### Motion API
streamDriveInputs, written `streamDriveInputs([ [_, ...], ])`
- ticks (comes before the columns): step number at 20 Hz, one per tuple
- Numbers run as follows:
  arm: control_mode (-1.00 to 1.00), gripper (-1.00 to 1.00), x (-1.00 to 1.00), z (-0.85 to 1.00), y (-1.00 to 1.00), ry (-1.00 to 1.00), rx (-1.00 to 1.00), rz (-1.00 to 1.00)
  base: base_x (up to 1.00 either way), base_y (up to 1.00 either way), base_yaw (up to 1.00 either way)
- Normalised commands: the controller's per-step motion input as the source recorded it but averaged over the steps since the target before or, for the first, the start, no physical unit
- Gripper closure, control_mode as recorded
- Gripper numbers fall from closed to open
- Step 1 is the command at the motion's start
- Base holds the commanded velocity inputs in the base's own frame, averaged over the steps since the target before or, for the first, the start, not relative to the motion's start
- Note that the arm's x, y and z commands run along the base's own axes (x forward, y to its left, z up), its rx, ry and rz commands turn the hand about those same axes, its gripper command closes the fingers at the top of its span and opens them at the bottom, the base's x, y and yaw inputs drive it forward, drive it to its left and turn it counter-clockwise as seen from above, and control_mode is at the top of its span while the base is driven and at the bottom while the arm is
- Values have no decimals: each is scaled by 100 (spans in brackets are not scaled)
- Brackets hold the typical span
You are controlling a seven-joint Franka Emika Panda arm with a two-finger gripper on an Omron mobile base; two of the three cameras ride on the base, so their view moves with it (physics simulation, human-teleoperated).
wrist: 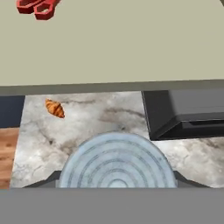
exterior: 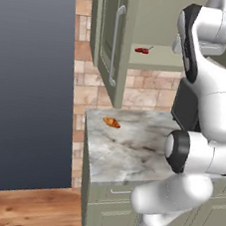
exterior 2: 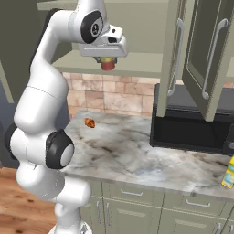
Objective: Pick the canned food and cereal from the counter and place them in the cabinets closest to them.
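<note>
**Can held at the open cabinet shelf**

The gripper (exterior 2: 108, 61) clasps the canned food (exterior 2: 108, 64) in front of the cabinets' (exterior 2: 137, 64) lower shelf. The hand view adds the can's ringed top (with a croissant (wrist: 55, 108) on the counter (wrist: 87, 122) below); the right base view alone shows the cereal (exterior 2: 229, 172).

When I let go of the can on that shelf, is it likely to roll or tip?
Probably not, if it is set down flat. The canned food hangs upright in the gripper, and it looks short and wide, so it should stand steadily. It looks rigid, with a ridged top. On its side, its round wall would likely roll along the shelf.
</note>
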Motion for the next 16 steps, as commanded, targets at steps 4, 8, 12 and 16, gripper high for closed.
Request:
streamDriveInputs([
  [4, -100, 100, 39, -5, 0, -8, 0, 0, 0, 0, 0],
  [8, -100, 100, 55, -1, 0, -5, 0, -1, 0, 0, 0],
  [12, -100, 100, 57, -2, 0, -4, 0, -1, 0, 0, 0],
  [16, -100, 100, 61, -2, 0, -2, 0, -1, 0, 0, 0],
])
